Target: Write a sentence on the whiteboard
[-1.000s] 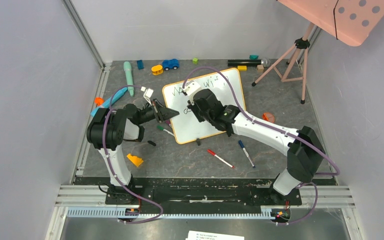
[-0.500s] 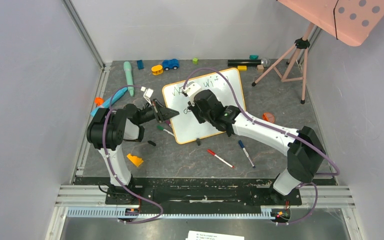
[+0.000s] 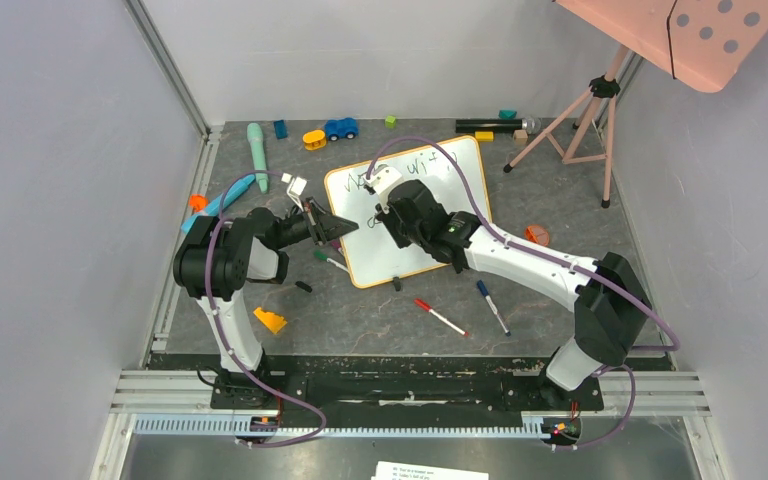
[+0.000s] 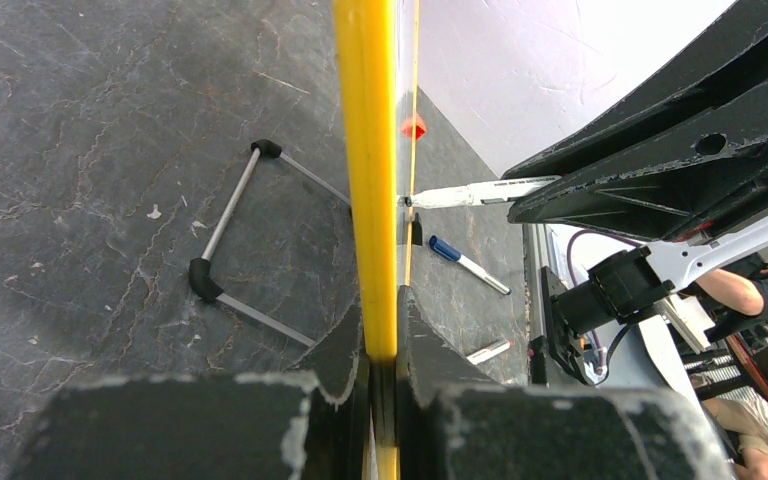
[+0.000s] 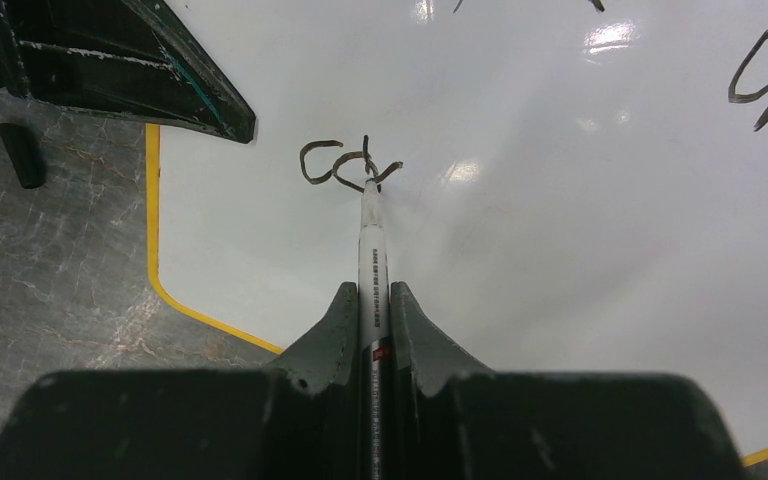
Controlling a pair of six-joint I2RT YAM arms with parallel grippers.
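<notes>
The whiteboard (image 3: 430, 215), white with an orange frame, is held up above the dark table at the middle. My left gripper (image 3: 345, 226) is shut on its left edge; the left wrist view shows the frame (image 4: 365, 170) edge-on between the jaws. My right gripper (image 3: 392, 212) is shut on a white marker (image 5: 372, 270), its tip touching the board (image 5: 580, 230) at the end of the dark strokes "cc" (image 5: 345, 165). More lettering (image 3: 422, 166) runs along the board's far edge. Most of the lower row is hidden under my right wrist in the top view.
Red (image 3: 440, 317) and blue (image 3: 492, 306) markers lie near the board's front edge, a green-capped one (image 3: 328, 259) at its left. Toys line the far edge: a blue car (image 3: 340, 128), a teal tube (image 3: 257, 155). A pink tripod (image 3: 585, 115) stands far right. A yellow block (image 3: 270, 320) lies near left.
My right gripper has shifted very slightly right with the marker on the board. My left arm has not moved.
</notes>
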